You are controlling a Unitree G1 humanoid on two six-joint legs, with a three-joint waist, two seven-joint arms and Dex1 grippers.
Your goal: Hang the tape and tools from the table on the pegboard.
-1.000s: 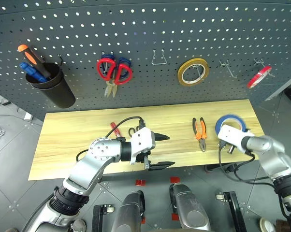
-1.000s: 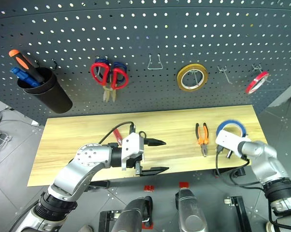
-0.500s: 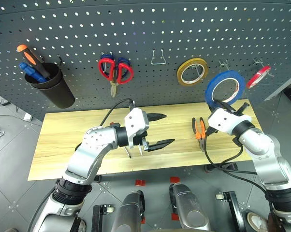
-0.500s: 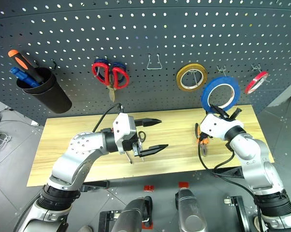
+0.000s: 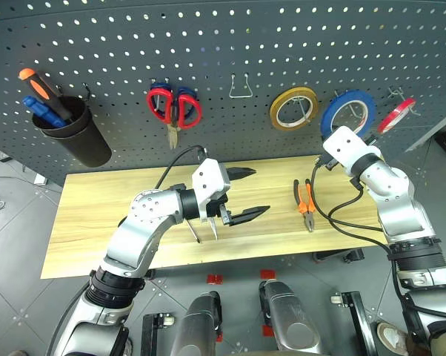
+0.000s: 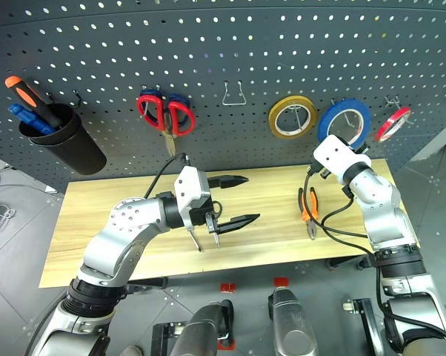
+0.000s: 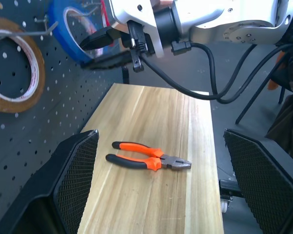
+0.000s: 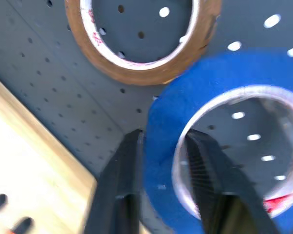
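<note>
The pegboard (image 5: 223, 67) stands behind the table (image 5: 97, 215). On it, left to right: a cup (image 5: 73, 137) holding screwdrivers (image 5: 41, 95), large scissors (image 5: 175, 110), an empty hook (image 5: 241, 87), a tape roll (image 5: 294, 108), the tape (image 5: 347, 113), a thin roll (image 5: 397, 115). The pliers (image 5: 305, 204) lie on the table's right part; a slim screwdriver (image 5: 191, 230) lies nearer the middle.
</note>
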